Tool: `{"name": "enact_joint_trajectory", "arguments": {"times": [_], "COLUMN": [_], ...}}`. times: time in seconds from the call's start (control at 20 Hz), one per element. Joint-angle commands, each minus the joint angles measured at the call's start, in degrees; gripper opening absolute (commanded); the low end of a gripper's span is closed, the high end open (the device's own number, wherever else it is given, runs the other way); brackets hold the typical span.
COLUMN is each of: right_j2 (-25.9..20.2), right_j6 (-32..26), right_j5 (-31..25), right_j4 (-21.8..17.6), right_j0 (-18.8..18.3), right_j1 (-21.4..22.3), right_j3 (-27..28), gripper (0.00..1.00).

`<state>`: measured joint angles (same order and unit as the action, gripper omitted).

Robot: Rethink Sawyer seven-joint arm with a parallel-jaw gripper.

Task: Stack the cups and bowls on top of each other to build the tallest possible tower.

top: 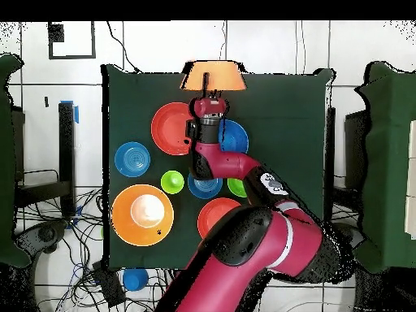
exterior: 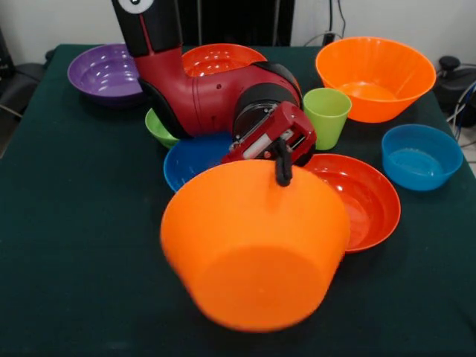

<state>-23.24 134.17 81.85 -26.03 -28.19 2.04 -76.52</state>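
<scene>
The hand point(exterior: 283, 172) was clamped on the far rim of a big orange bowl point(exterior: 256, 245), lifted and tipped toward the table's point(exterior: 67, 223) near edge; red-orange bowl point(exterior: 364, 199) lay just right

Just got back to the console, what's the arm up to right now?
The gripper is shut on the rim of a big orange bowl and holds it tilted above the table. No tower shows yet. The other big orange bowl, two red-orange bowls, the purple bowl, the blue bowls, the small green bowl and the green cup sit apart.
</scene>
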Motion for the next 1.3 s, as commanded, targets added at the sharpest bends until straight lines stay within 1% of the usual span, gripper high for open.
{"name": "enact_joint_trajectory", "arguments": {"times": [0.05,0.3,0.85,1.1,1.3], "right_j2": [-0.9,-1.2,-1.4,-1.9,-2.3], "right_j6": [12.0,12.4,13.0,11.9,11.8], "right_j5": [-3.9,-3.5,-4.3,-3.8,-5.8], "right_j4": [-3.1,-3.0,-2.9,-1.0,0.1], "right_j0": [1.5,1.3,1.5,1.9,2.7], "right_j1": [0.8,0.7,-0.7,-0.6,0.5], "right_j3": [4.8,4.4,5.8,3.5,1.5], "gripper": [1.00,1.00,1.00,1.00,1.00]}}
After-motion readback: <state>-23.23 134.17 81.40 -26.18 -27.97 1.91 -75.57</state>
